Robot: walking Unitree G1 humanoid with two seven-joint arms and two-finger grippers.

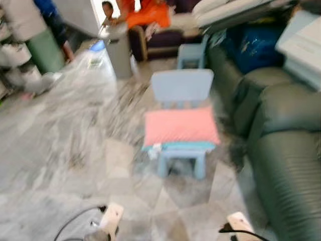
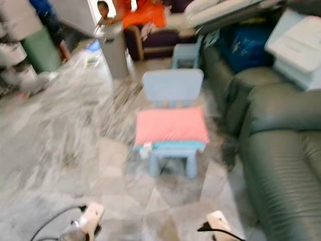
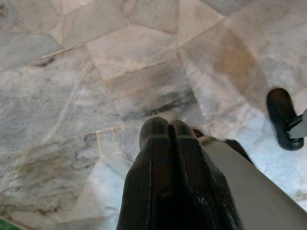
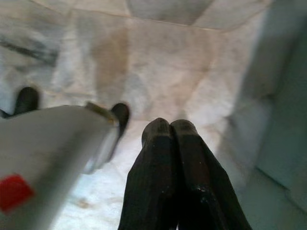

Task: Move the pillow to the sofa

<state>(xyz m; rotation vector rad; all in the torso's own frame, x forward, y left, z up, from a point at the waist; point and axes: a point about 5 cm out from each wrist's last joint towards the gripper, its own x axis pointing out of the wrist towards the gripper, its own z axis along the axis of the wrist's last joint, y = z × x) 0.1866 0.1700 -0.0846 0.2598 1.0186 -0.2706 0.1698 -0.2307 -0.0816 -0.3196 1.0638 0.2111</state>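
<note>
A pink pillow lies flat on the seat of a small light-blue child's chair in the middle of the marble floor. The dark green leather sofa runs along the right side, just beside the chair. My left gripper hangs low over the floor tiles with its two black fingers pressed together, holding nothing. My right gripper also hangs down, shut and empty, near the sofa's base. Both arms sit at the bottom edge of the head views, well short of the chair.
A grey bin stands behind the chair, a second blue stool beyond it. Blue bags and stacked items fill the sofa's far end. A child is beside a purple seat at the back. My black foot rests on the floor.
</note>
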